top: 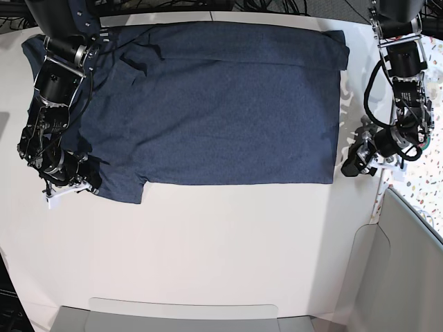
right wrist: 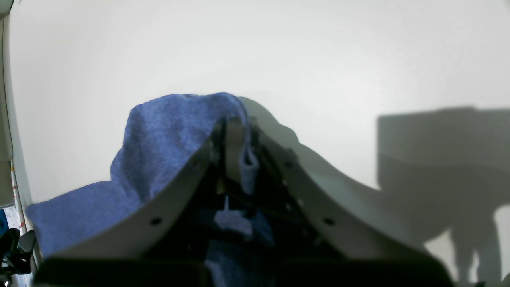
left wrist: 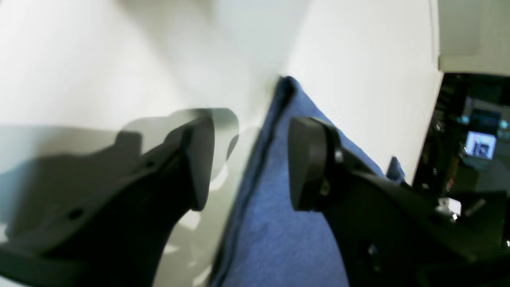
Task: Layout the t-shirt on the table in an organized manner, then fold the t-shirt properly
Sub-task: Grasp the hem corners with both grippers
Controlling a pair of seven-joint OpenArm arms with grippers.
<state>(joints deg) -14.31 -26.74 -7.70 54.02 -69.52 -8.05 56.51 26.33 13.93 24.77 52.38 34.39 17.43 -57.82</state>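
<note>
The right gripper (right wrist: 235, 151) was clamped on a sleeve edge of the t-shirt (top: 214, 104), its jaws pressed together over blue cloth. The left gripper (left wrist: 251, 163) stood with jaws apart, straddling the hem edge without pinching it. Outward, we saw the garment spread nearly flat across the far half of the table (top: 221, 242), plain side up, one sleeve rumpled under the right arm. We judged the laying-out step almost complete; the next move called for the left jaws to close on the hem so both arms could start the fold.

Speckled terrazzo floor (top: 430, 181) — dark cables (top: 263, 7) behind.
</note>
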